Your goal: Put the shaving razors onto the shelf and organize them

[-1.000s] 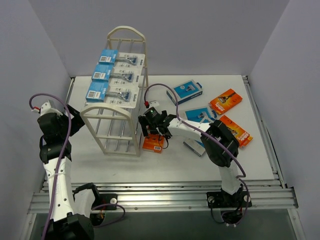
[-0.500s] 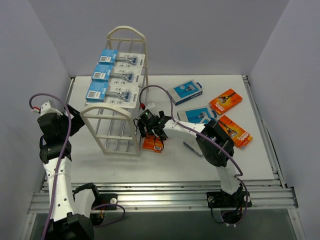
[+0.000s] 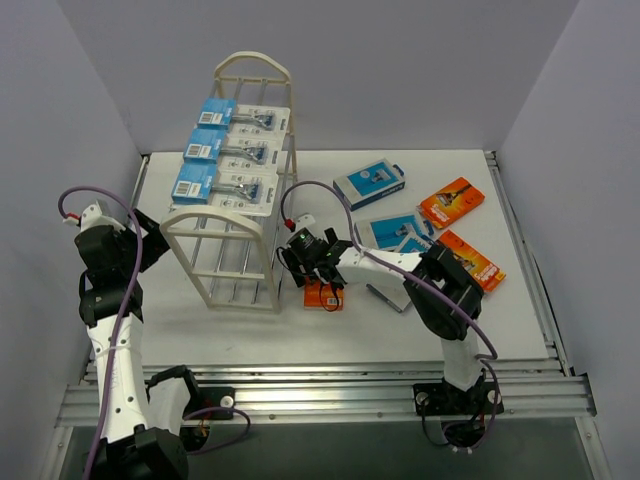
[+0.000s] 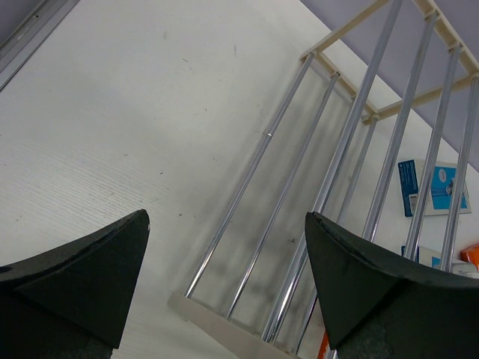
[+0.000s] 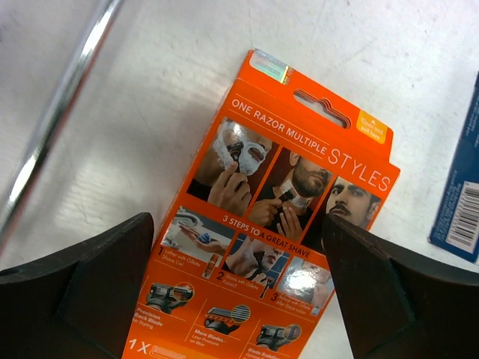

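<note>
Right gripper (image 5: 238, 221): jaws stood wide apart, poised over an orange box (image 5: 299, 172) with one finger on each side; nothing clamped.
Left gripper (image 4: 227, 217): jaws wide apart and empty, at the left of the shelf (image 3: 273, 268), facing its lower rods.
Orange box: lay flat on the table (image 3: 300, 345), just right of the shelf's near corner.
Shelf: stood at the left of the table; three blister cards (image 3: 232, 150) lay in a row on its top tier.
Loose packs: three blue-and-white boxes (image 3: 369, 182) and two more orange boxes (image 3: 451, 202) lay scattered at the far right.
Surface: matt white, faintly speckled, edged by metal rails (image 3: 330, 395) at the near side.
Room: plain pale grey-lilac walls (image 3: 400, 70) closed in the left, far and right sides.
</note>
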You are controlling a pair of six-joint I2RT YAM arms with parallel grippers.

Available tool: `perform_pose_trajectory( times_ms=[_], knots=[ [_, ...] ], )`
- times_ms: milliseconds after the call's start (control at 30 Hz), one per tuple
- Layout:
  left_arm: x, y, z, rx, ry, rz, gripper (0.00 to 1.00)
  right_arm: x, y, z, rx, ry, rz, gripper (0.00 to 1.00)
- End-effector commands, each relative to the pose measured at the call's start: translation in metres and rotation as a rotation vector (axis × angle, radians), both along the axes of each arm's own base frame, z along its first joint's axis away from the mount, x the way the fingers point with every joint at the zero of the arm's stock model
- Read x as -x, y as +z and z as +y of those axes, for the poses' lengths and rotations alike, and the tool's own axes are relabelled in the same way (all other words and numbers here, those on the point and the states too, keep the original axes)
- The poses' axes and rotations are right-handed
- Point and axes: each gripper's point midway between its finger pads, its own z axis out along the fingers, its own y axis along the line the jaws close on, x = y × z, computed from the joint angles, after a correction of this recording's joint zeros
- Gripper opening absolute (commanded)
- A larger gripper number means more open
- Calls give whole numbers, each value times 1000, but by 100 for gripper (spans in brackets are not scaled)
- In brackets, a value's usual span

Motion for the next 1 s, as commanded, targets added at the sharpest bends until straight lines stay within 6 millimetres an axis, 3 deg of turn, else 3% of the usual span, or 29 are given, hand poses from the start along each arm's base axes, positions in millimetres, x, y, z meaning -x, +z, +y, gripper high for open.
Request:
perform_pose_trajectory(
  times_ms=[0,367,833,967],
  knots=[
    [-1,11,-3,-13,-15,-39,94,25,-5,-31,129,56,74,89],
    [0,12,-4,-17,-15,-38,94,31,10,-54,111,30,73,90],
    [1,13,-7,-23,-22,-43,94,62,-30,-79,70,-24,166,96],
    [1,13,-7,-22,-24,-43,94,66,-32,-80,27,-36,169,90]
  ],
)
